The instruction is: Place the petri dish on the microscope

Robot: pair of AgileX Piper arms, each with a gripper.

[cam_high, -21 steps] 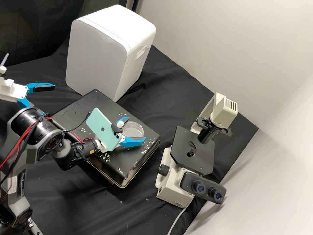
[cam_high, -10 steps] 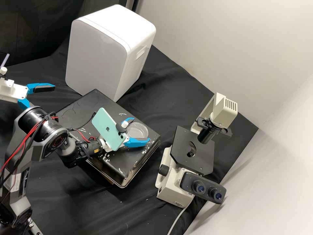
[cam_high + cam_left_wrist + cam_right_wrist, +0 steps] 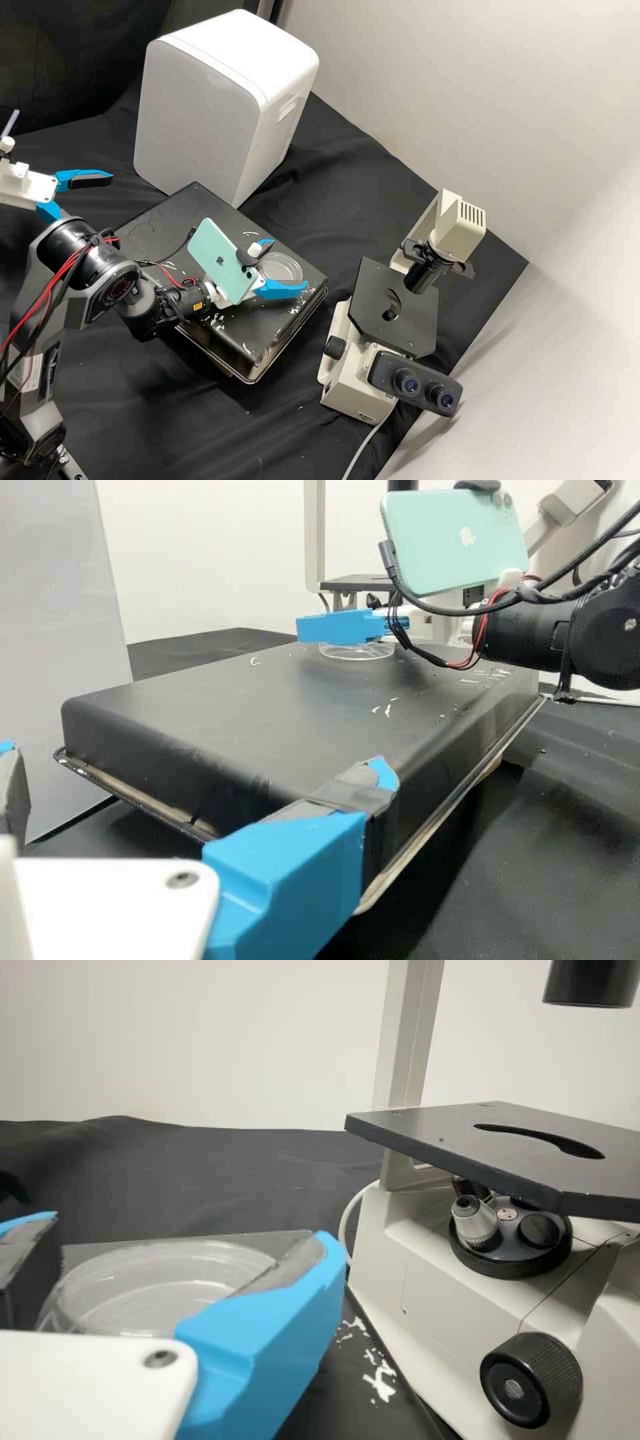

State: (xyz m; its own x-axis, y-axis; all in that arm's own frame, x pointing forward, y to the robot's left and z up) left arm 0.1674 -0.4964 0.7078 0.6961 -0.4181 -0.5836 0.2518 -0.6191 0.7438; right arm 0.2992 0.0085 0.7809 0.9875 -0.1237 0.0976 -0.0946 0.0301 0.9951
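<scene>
The clear petri dish [image 3: 280, 267] [image 3: 150, 1285] rests on the right-hand corner of a black tray [image 3: 200, 220]. My right gripper [image 3: 288, 264] [image 3: 180, 1235] is open around it, one blue finger on each side close to the rim. The left wrist view catches the dish [image 3: 355, 650] at the tray's far end under a blue finger [image 3: 340, 628]. To the right stands the microscope [image 3: 373, 373], its flat black stage [image 3: 397, 303] [image 3: 500, 1150] bare. My left gripper [image 3: 67, 195] [image 3: 190, 765] hangs open at the far left, level with the tray's [image 3: 280, 720] far corner, holding nothing.
A tall white box [image 3: 220, 100] stands behind the tray. A mint-green phone [image 3: 220, 260] is clamped on the right wrist. The microscope's head [image 3: 453, 227] overhangs the stage, and its eyepieces [image 3: 420, 387] jut forward. White walls close the right side.
My right gripper slid forward along the tray with the dish between its fingers, then nearly stopped. The left arm kept still.
</scene>
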